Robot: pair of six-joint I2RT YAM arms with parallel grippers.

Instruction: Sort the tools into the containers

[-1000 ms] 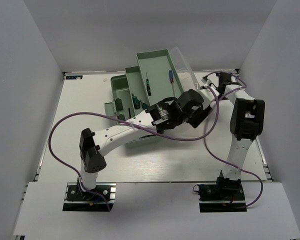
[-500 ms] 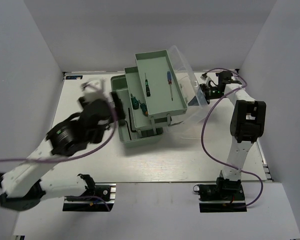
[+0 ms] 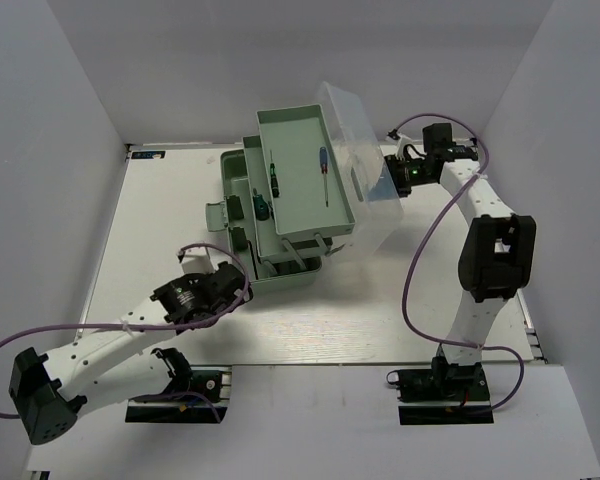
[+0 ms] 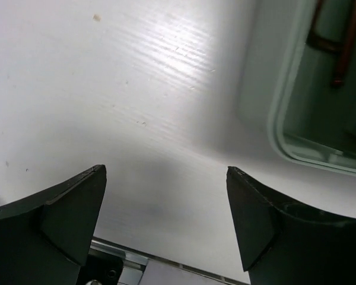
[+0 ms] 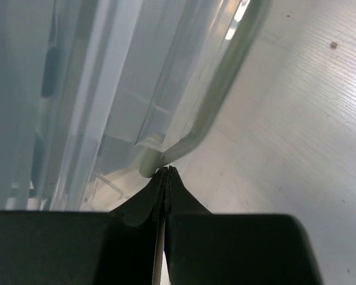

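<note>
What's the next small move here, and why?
Probably the right gripper nudges the lid over the toolbox to begin closing it. Its fingers are shut, tips against the lid's handle. The blue screwdriver and green screwdriver already lie in the top tray, and the left gripper is open, empty, beside the box.

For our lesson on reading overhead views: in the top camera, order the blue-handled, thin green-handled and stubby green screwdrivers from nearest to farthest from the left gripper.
From the left gripper:
1. Stubby green screwdriver, in the lower tray.
2. Thin green-handled screwdriver, at the upper tray's left edge.
3. Blue-handled screwdriver, in the upper tray's right half.
</note>
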